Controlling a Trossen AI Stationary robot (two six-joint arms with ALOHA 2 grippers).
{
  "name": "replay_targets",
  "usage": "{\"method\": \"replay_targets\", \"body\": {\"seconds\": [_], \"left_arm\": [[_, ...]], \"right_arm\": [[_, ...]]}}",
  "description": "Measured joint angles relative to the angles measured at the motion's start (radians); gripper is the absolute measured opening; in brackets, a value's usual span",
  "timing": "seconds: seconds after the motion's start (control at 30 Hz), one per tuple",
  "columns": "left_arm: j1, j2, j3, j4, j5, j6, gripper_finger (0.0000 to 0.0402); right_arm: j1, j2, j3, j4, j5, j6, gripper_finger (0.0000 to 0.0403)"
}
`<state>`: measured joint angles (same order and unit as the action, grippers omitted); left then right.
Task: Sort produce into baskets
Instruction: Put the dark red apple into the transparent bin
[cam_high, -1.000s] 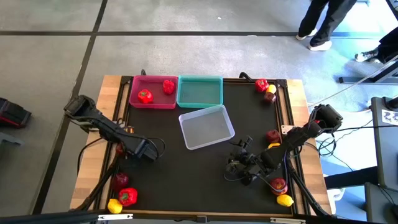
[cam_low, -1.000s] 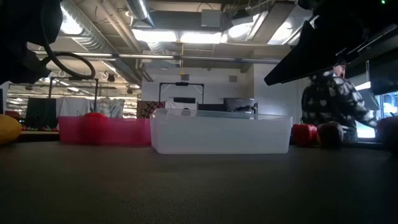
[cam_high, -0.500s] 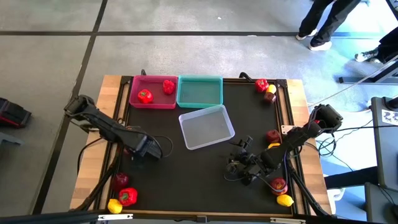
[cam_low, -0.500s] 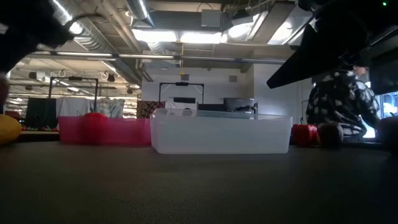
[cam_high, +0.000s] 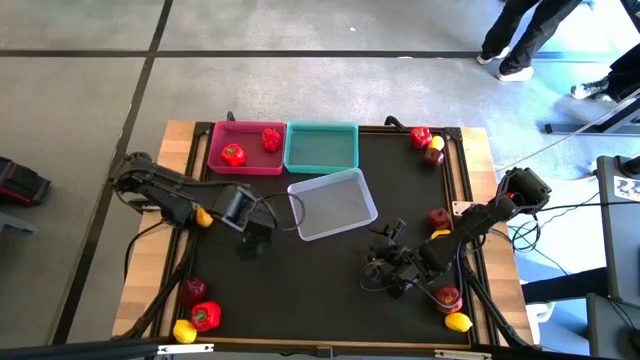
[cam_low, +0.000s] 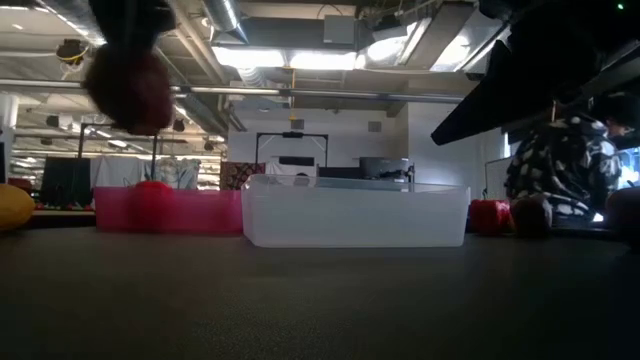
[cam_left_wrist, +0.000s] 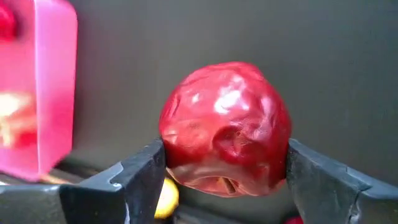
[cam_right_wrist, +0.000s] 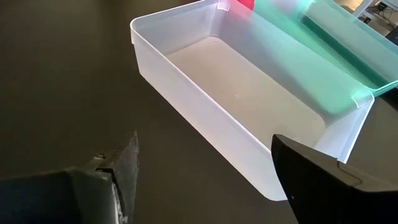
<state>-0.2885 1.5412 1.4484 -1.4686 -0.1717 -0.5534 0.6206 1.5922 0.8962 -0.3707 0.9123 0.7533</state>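
— Where's the apple right now?
— Clamped between the left gripper fingers — one on each side — up off the dark surface, beside the clear basket.
— And the right gripper?
— Fingers spread with nothing between them, raised over the surface's right half, facing that clear basket.

Black matte table mat with light wooden border, grey concrete floor crossed by dark seams, person's dark-trousered legs beyond the table, person in patterned black-and-white top in the background, bright ceiling light panels
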Motion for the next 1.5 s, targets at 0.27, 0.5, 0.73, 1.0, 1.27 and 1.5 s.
{"method": "replay_targets", "body": {"seconds": [0.27,0.5,0.73,1.0,1.27,1.5], "left_arm": [[0.08,0.091,0.037,0.192,-0.035,0.176,0.0285],[0.15,0.14,0.037,0.367,-0.077,0.297,0.0285],[0.208,0.198,0.037,0.447,-0.099,0.38,0.0285],[0.214,0.276,0.037,0.416,-0.1,0.43,0.0285],[0.196,0.266,0.037,0.401,-0.1,0.425,0.0285],[0.19,0.265,0.037,0.357,-0.1,0.408,0.0285]], "right_arm": [[-0.125,-0.021,0.092,-0.204,-0.135,0.017,0.0292],[-0.278,-0.091,0.112,-0.515,-0.147,0.187,0.0292],[-0.451,-0.114,0.107,-0.531,-0.259,0.144,0.0292],[-0.511,-0.085,0.044,-0.401,-0.449,0.06,0.0292],[-0.505,-0.084,0.011,-0.367,-0.538,0.115,0.0292],[-0.442,-0.083,0.01,-0.33,-0.636,0.159,0.0292]]}}
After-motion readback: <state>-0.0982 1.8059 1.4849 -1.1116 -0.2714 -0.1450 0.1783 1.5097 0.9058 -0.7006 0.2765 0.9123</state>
